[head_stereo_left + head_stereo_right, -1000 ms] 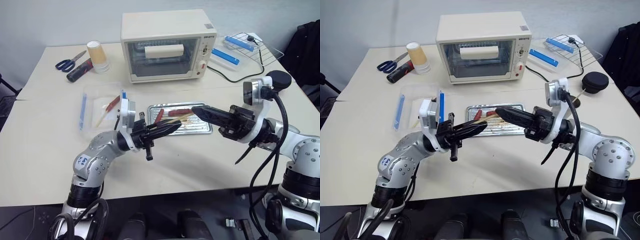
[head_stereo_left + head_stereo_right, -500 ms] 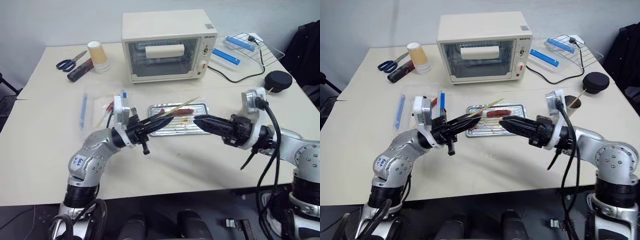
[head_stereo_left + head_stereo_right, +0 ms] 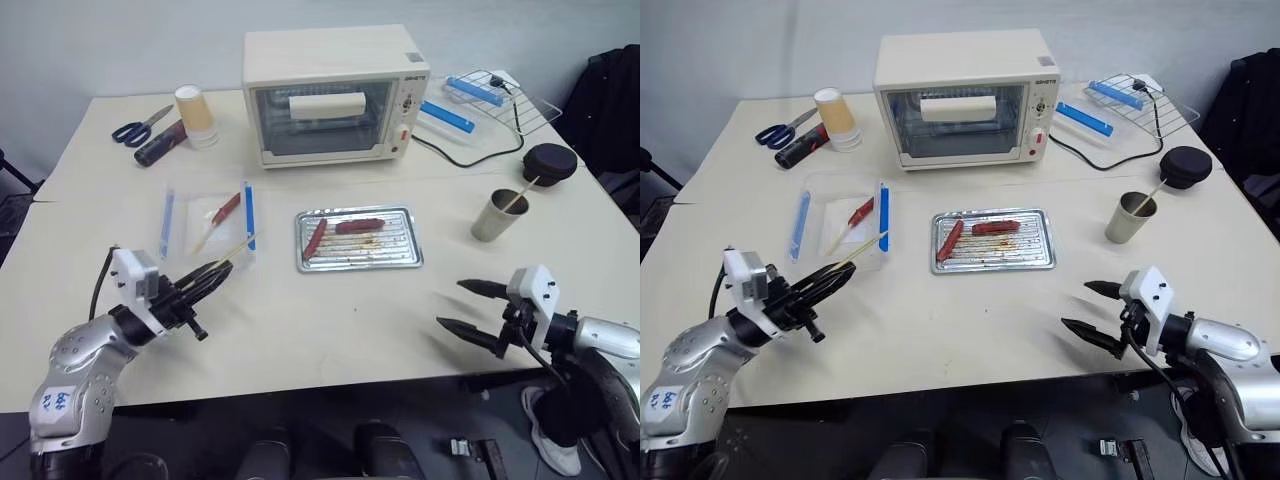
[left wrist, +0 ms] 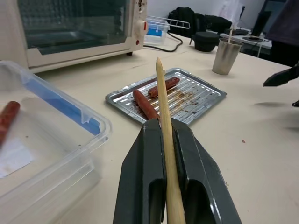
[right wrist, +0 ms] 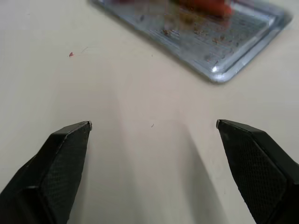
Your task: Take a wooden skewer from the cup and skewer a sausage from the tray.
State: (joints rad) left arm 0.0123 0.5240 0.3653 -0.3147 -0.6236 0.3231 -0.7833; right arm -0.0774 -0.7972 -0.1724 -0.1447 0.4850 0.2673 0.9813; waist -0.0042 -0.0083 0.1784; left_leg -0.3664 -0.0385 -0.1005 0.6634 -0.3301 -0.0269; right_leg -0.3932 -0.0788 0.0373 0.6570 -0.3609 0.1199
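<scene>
Wooden skewer sits pinched in the left gripper, left of the tray holding two sausages. Right gripper, right of the tray, stands spread and empty.

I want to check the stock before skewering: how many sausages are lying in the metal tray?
2. One sausage lies slanted at the left end of the tray; the other sausage lies near the far edge, about mid-tray. None seems hidden.
</scene>
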